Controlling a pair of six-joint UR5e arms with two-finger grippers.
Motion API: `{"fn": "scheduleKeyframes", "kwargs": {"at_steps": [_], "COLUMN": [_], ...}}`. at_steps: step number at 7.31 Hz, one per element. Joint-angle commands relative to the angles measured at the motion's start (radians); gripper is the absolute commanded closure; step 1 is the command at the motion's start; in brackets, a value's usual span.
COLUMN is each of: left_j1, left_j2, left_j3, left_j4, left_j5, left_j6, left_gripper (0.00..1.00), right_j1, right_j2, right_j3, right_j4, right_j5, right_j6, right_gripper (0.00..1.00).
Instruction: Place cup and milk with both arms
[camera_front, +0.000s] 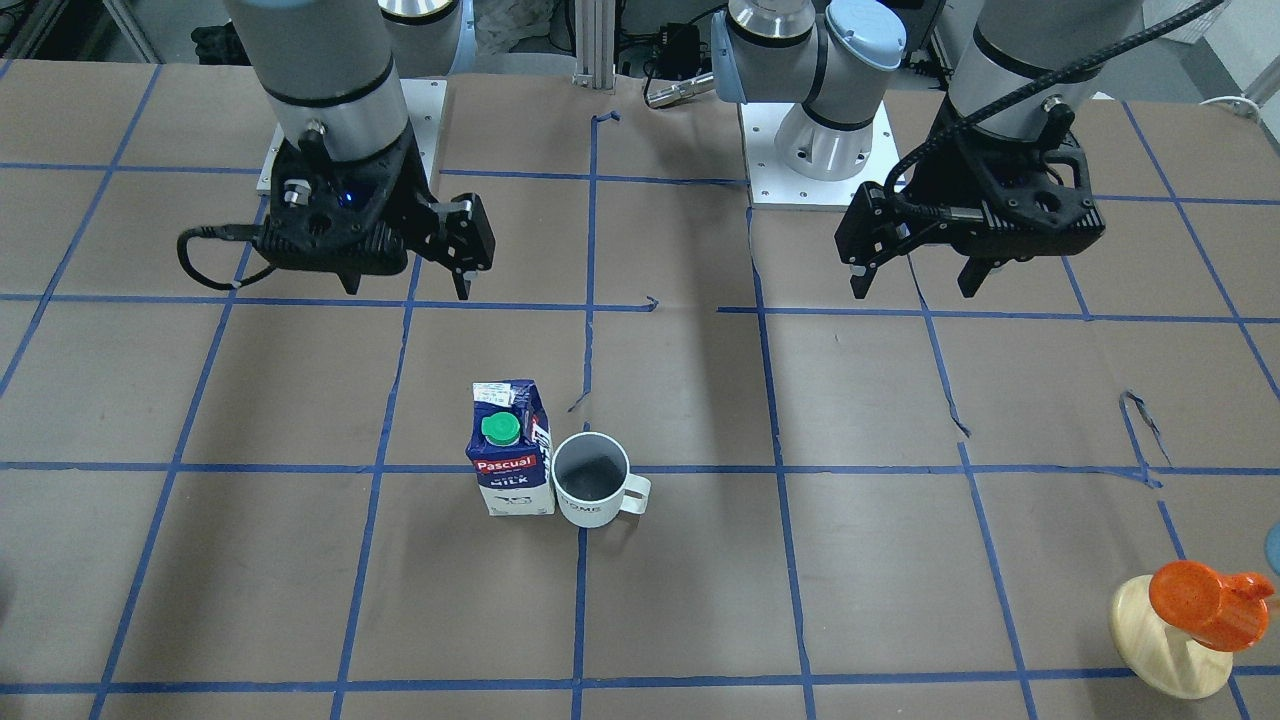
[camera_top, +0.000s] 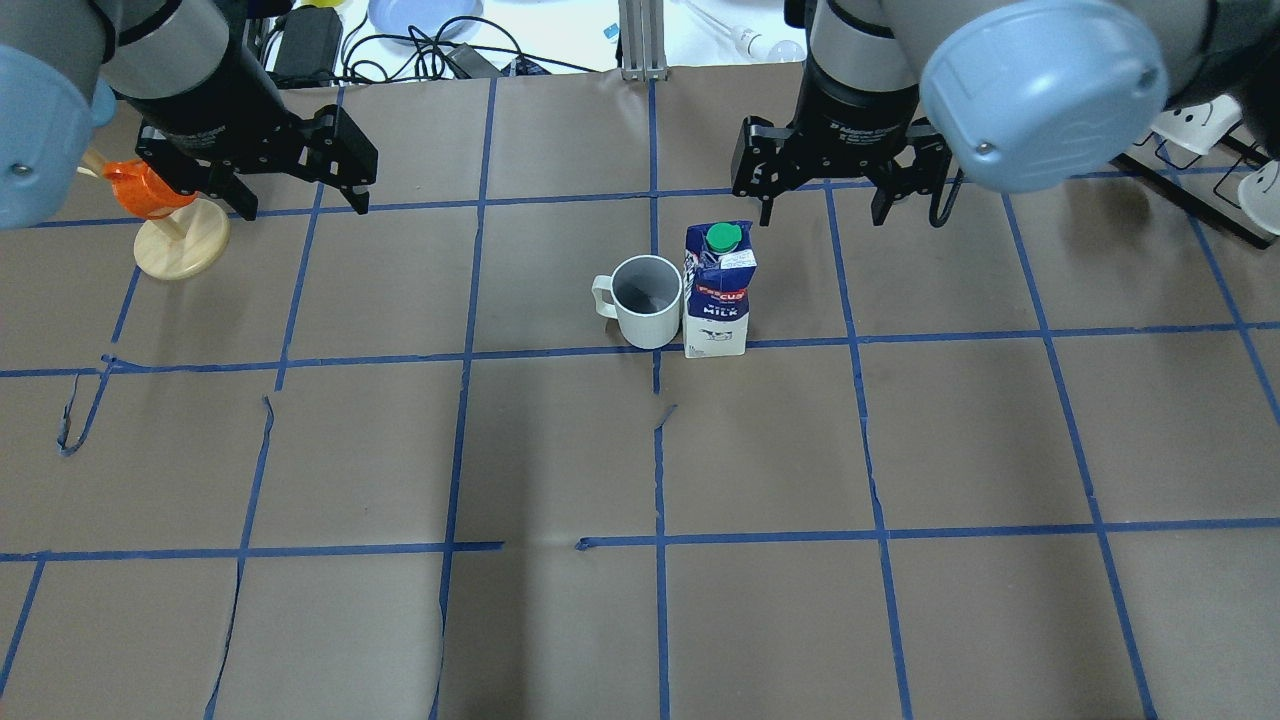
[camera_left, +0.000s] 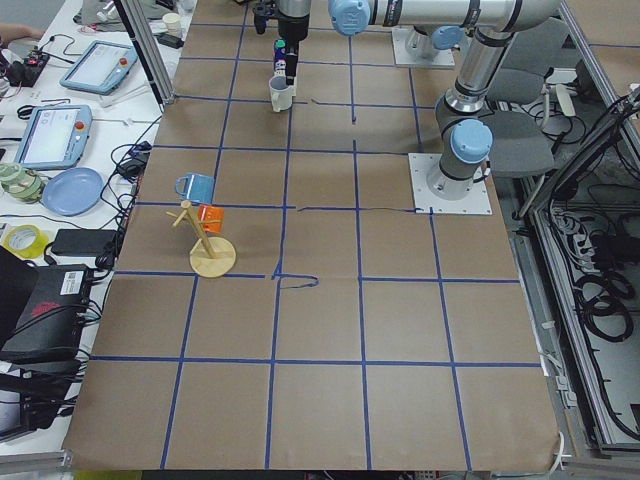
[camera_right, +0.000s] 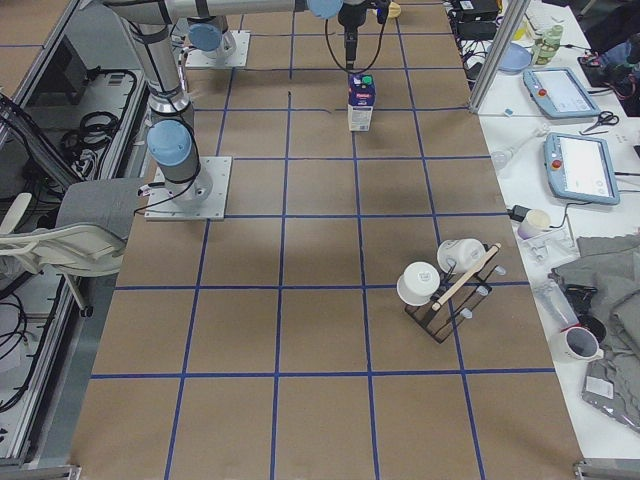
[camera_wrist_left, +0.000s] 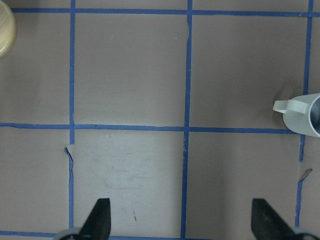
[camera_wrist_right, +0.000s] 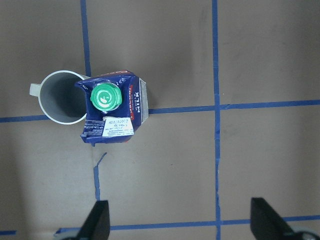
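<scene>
The white cup (camera_front: 591, 478) with a dark grey inside stands upright mid-table, handle pointing away from the milk. The blue and white milk (camera_front: 511, 450) carton with a green cap stands touching it. In the overhead view the cup (camera_top: 648, 300) is left of the milk (camera_top: 718, 295). My left gripper (camera_top: 302, 208) is open and empty, raised above the table well left of the cup. My right gripper (camera_top: 825, 218) is open and empty, raised just beyond and right of the milk. The right wrist view shows the milk (camera_wrist_right: 112, 107) and cup (camera_wrist_right: 59, 97) below.
An orange cup-like object on a round wooden stand (camera_top: 165, 215) sits under and beside my left arm. A dark rack with white mugs (camera_right: 445, 285) stands far along the table on my right. Blue tape lines grid the brown table (camera_top: 560, 450).
</scene>
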Motion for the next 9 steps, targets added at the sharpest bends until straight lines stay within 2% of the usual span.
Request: {"fn": "scheduleKeyframes", "kwargs": {"at_steps": [1,2,9], "left_j1": [-0.001,-0.001,0.003], "left_j2": [0.001,0.001,0.012], "left_j3": [-0.001,0.001,0.01], "left_j4": [0.001,0.001,-0.031], "left_j5": [0.0,0.002,-0.003], "left_j6": [0.0,0.0,0.0], "left_gripper": [0.0,0.0,0.0], "right_j1": [-0.104,-0.148,-0.152], "right_j2": [-0.061,-0.075,-0.081], "right_j3": [0.007,0.007,0.012], "right_j4": [0.047,0.047,0.046], "right_j5": [-0.011,-0.008,-0.006], "right_j6": [-0.149,-0.177,-0.18], "right_gripper": [0.0,0.0,0.0]}}
